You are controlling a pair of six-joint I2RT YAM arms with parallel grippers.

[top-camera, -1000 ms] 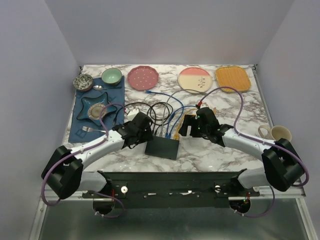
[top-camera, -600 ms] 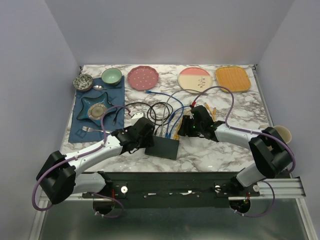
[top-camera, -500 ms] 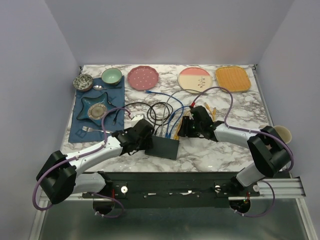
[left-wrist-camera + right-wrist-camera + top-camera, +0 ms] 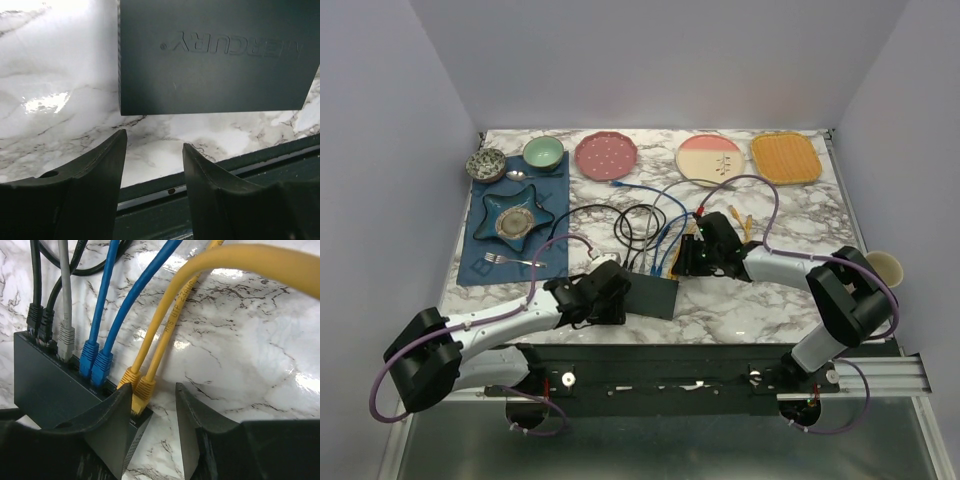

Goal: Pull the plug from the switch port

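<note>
Marble table (image 4: 770,300): switch (image 4: 650,295), cables (image 4: 640,215), plates (image 4: 606,155), blue mat (image 4: 480,262)

Matt black switch (image 4: 215,55) on glossy marble-look table (image 4: 55,100)
Cables (image 4: 105,290) smooth, plastic-sheathed; blue mat (image 4: 470,270) looks like matt cloth

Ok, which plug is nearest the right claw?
The end yellow plug, at the switch's corner: it sits in the gap between the right claw's fingers; the others lie farther along.

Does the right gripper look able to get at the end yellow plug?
Probably yes: the right gripper stands open around the end yellow plug on the switch; its yellow neighbour crowds one finger.
</note>
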